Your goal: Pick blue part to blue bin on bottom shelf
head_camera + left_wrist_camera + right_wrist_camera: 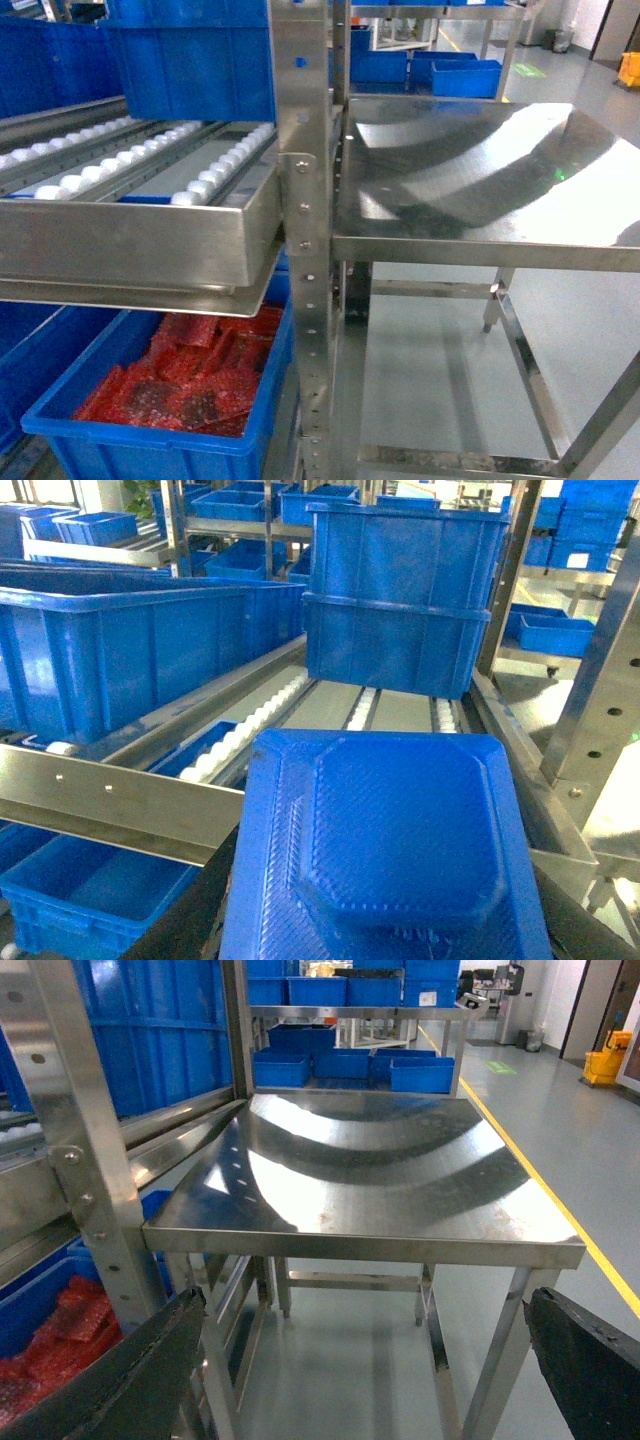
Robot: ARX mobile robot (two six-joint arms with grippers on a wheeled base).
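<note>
The blue part [400,830], a flat moulded blue tray with a raised eight-sided centre, fills the lower half of the left wrist view. My left gripper [390,900] is shut on it, and a black finger [205,905] shows along each side. It hangs in front of the roller shelf's front rail [110,800]. Below that rail, at the lower left, an empty blue bin [90,890] sits on the bottom shelf. My right gripper [365,1340] stands open in front of the steel table [370,1160], holding nothing. Neither gripper shows in the head view.
Large blue crates [405,595] stand on the roller conveyor [150,160]. On the low shelf a blue bin [130,450] holds red bubble-wrap bags [200,375]. A perforated steel upright [305,240] separates the rack from the steel table [480,180]. Grey floor lies under the table.
</note>
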